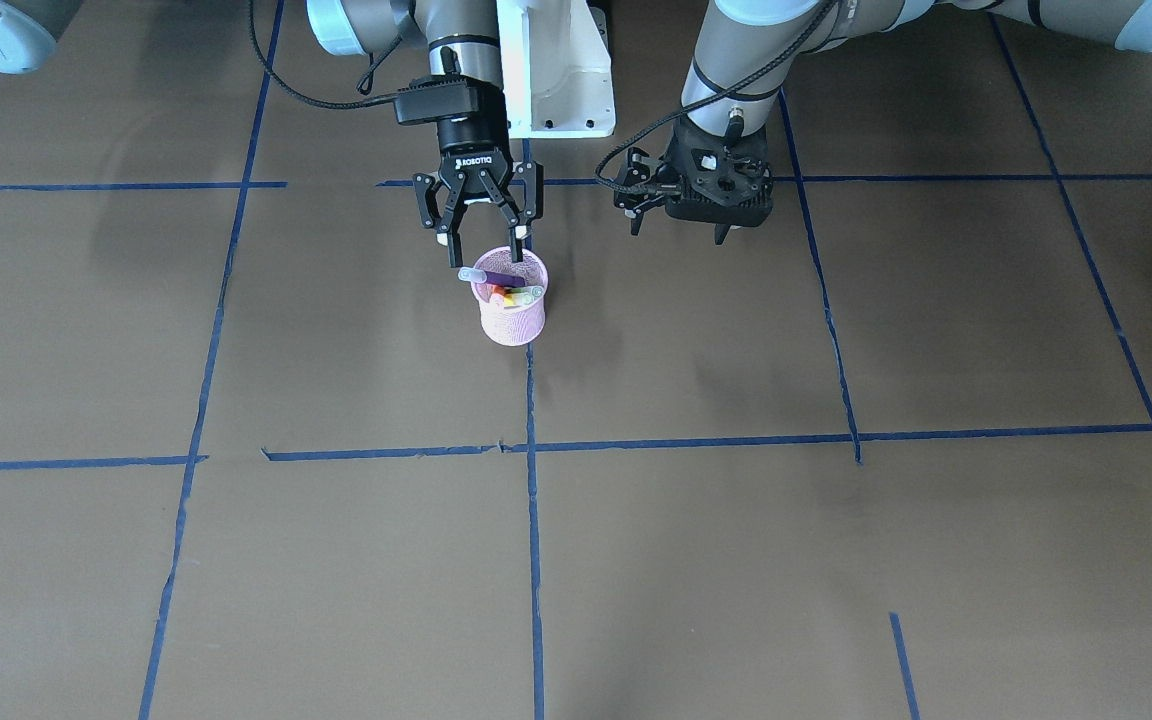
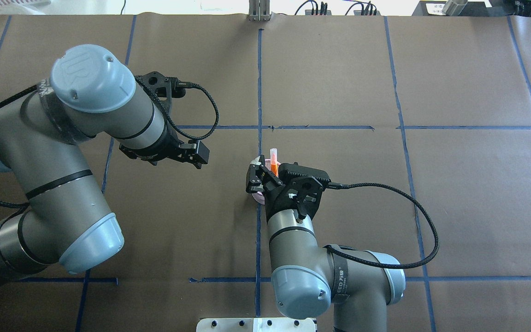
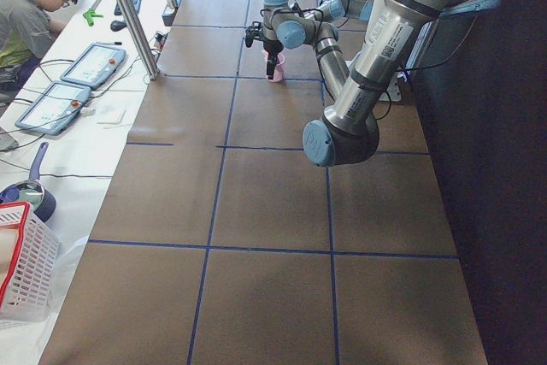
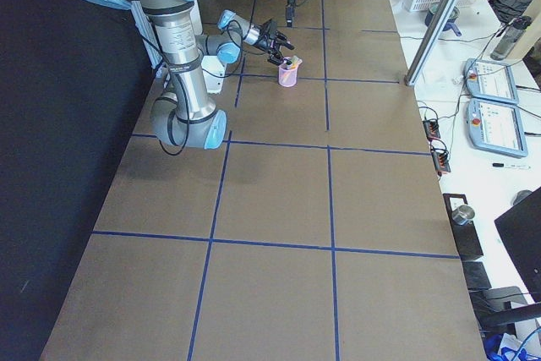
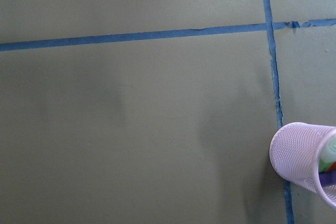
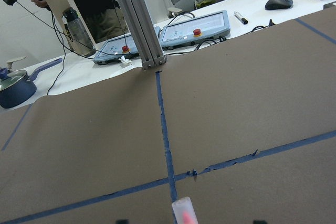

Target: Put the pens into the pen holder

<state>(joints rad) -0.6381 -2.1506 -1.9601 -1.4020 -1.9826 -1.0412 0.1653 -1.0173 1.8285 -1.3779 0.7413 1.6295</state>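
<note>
The pink mesh pen holder (image 1: pixel 513 312) stands near the middle of the table, close to the robot's base. The orange pen (image 1: pixel 500 293) and the green pen (image 1: pixel 526 293) stand inside it. The purple pen (image 1: pixel 492 276) lies slanted across its rim, pale cap to the view's left. My right gripper (image 1: pixel 481 240) hangs open just above the holder, a finger on either side of the purple pen, gripping nothing. In the overhead view the orange pen (image 2: pixel 273 162) sticks up beside that gripper (image 2: pixel 257 177). My left gripper (image 1: pixel 719 228) points down, apart from the holder; it is wide open and empty.
Blue tape lines (image 1: pixel 532 520) divide the brown table. The white robot base (image 1: pixel 556 70) stands behind the holder. A metal post (image 3: pixel 128 14), control tablets (image 3: pixel 90 61), a seated person (image 3: pixel 34 14) and a white basket (image 3: pixel 26 262) are along the operators' side.
</note>
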